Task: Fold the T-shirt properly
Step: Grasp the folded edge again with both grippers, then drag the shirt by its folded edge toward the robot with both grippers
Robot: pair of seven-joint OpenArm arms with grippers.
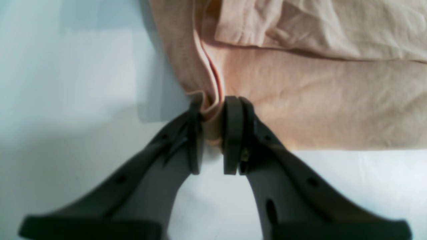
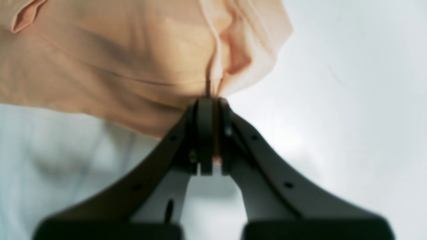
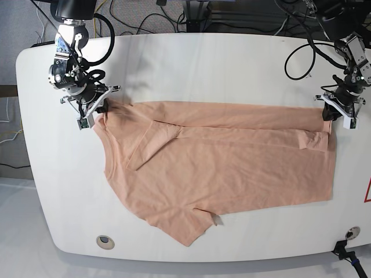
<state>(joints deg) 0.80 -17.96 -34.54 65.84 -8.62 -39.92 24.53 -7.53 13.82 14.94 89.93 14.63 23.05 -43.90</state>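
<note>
Pinching shirt (image 3: pixel 220 156) at upper-left and upper-right with both grippers (right (image 2: pixel 213 103), left (image 1: pixel 213 106)), jaws clamped on cloth | I judge first fold made, rest pending

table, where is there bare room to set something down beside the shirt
Bare table runs along the far edge, between the T-shirt and the cables. A narrower strip lies along the near edge, right of the hanging sleeve. It is crowded at both far corners of the shirt, where the left end effector and right end effector grip it.
</note>
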